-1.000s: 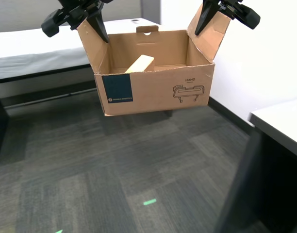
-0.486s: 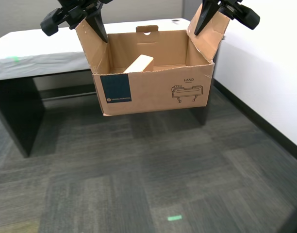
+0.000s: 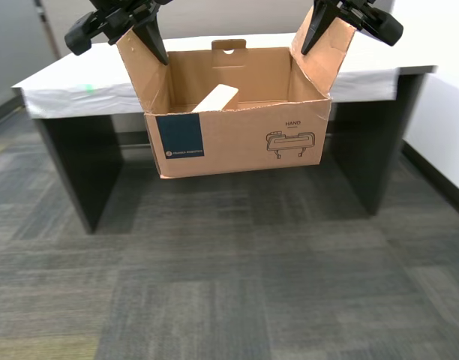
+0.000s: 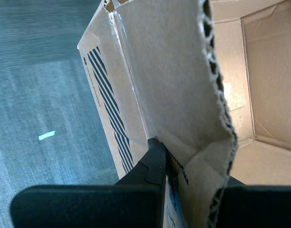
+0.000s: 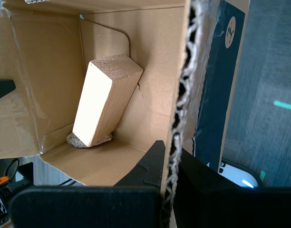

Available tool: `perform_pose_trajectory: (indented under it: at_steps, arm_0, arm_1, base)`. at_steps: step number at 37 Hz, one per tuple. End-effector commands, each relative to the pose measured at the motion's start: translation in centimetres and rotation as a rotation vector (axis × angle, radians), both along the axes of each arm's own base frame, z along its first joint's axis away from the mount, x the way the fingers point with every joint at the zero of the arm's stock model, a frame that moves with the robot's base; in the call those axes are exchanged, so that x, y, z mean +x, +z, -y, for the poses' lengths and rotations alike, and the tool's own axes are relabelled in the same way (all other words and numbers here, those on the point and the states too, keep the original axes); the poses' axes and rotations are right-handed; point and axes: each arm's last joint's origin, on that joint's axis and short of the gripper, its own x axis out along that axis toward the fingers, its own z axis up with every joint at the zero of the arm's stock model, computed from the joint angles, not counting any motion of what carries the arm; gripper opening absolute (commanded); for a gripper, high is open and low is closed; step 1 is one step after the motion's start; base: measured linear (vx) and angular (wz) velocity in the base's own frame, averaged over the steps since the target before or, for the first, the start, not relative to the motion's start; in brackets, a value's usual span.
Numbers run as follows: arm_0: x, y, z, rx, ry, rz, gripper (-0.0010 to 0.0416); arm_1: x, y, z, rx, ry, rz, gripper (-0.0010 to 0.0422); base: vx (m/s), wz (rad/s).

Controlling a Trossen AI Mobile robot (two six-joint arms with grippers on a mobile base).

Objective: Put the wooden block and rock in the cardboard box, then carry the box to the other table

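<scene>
The cardboard box (image 3: 237, 142) hangs in the air above the carpet, held by its two side flaps. My first gripper (image 3: 143, 34) is shut on the flap at the exterior view's left, with the flap edge between its fingers (image 5: 171, 166). My second gripper (image 3: 319, 30) is shut on the flap at the exterior view's right (image 4: 193, 171). The wooden block (image 5: 105, 99) leans tilted inside the box, its top end showing over the front wall (image 3: 217, 98). The rock (image 5: 76, 141) peeks out from under the block's lower end. The other table (image 3: 79, 82), white-covered with a small green mark, stands just behind the box.
The table's dark legs (image 3: 72, 165) stand on grey carpet tiles (image 3: 229, 285). A white wall with dark baseboard (image 3: 439, 172) runs along the exterior view's right. A green tape mark (image 4: 46, 136) lies on the floor beneath the box.
The whole background has shifted, so the camera has moved; the white-covered table now spans the view behind the box. Box, block and both grippers keep their places relative to the camera.
</scene>
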Motion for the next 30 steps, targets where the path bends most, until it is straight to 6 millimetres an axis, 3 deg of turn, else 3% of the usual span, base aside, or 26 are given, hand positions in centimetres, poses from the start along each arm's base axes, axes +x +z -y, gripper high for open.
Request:
perform_pose_trajectory:
  at_steps: [1, 17, 30]
  arm_0:
    - [-0.08, 0.22, -0.46, 0.059, 0.025, -0.009, -0.0001]
    - [-0.09, 0.22, -0.58, 0.06, 0.027, -0.006, -0.0001]
    - [0.07, 0.24, -0.61, 0.038, -0.005, 0.007, -0.0001]
  arm_1:
    - [-0.06, 0.33, 0.4, -0.069, -0.046, -0.004, -0.0001]
    - [-0.05, 0.33, 0.39, -0.062, -0.068, 0.01, -0.0001]
    - [0.03, 0.31, 0.49, -0.053, -0.107, 0.042, -0.0001]
  base:
    - [0.195, 0.398]
    - [0.189, 0.305]
    - [0.168, 0.092]
